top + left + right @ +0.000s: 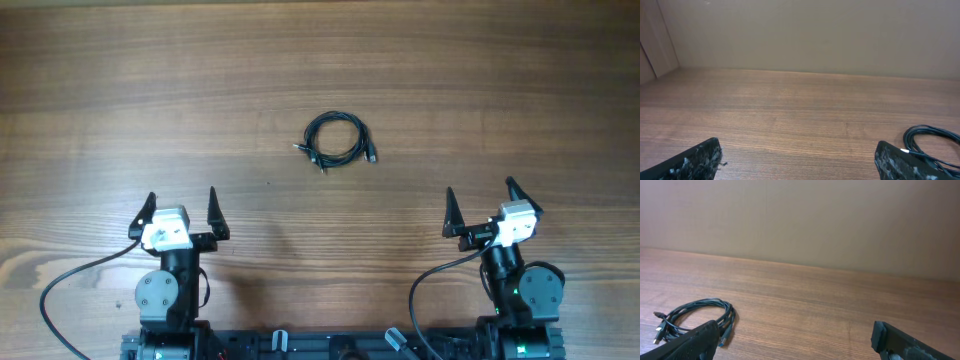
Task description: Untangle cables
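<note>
The cables (336,139) lie as one small black coil with plug ends sticking out, on the wooden table a little above centre. My left gripper (180,201) stands open at the lower left, well short of the coil, nothing between its fingers. My right gripper (479,193) is open at the lower right, also empty. In the left wrist view the cables (932,142) show at the far right edge, partly behind my right finger (900,162). The right wrist view has the cables (695,316) at the lower left, just past my left finger (690,345).
Bare wooden table (320,60) surrounds the coil on all sides. Both arm bases (340,345) and their thick black wiring sit along the near edge. A plain wall (800,220) rises behind the table's far edge.
</note>
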